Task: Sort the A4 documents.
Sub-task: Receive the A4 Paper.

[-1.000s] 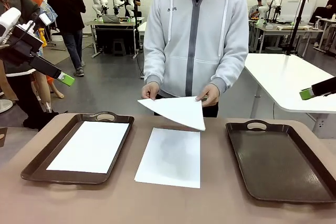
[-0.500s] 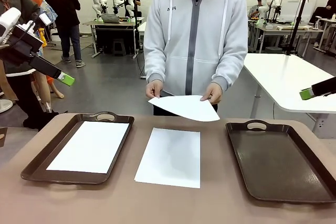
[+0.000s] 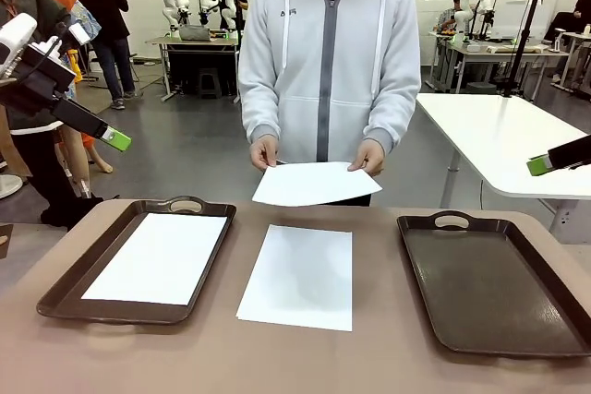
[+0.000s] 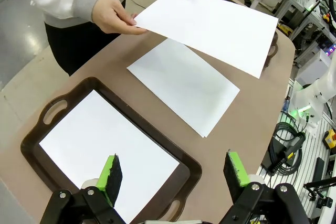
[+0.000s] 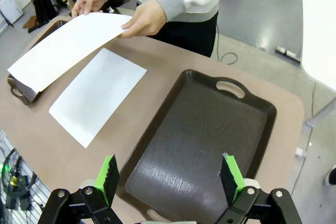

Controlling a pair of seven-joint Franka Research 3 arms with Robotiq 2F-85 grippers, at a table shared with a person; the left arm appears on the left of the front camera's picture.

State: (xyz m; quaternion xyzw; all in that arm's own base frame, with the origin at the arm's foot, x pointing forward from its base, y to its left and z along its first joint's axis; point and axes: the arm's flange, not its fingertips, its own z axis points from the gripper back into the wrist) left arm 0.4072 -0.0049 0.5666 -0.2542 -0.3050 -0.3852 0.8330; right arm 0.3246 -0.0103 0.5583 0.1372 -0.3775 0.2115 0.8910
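My left end effector (image 4: 173, 170) hangs high over the left end of the matte brown worktop (image 3: 369, 357). Its two green-padded fingers are spread fully apart with nothing between them. Below it sits the dark brown handled plastic tray on my left (image 3: 65, 291), and a plain white A4 paper sheet (image 3: 159, 257) lies flat inside it, its edges roughly square to the tray's walls. My right end effector (image 5: 170, 176) hangs over the other end of the worktop, likewise wide open and gripping nothing. Beneath it is a second dark brown handled tray (image 3: 489, 283), its glossy floor catching the light. Between the two trays a second white A4 sheet (image 3: 300, 274) lies flat on the worktop, touching neither tray, its long sides running away from me. A third white A4 sheet (image 3: 314, 184) is in the air above the far edge of the worktop, just beyond the middle sheet and clear of it. It is held nearly level by a person in a pale grey zip hoodie (image 3: 328, 53) who stands at the far side. One hand (image 3: 265, 152) pinches the sheet's far edge toward my left, and the other hand (image 3: 369, 156) pinches the same edge toward my right. The sheet's free edge points toward me. Both of my end effectors are well apart from all three sheets and from the person's hands.
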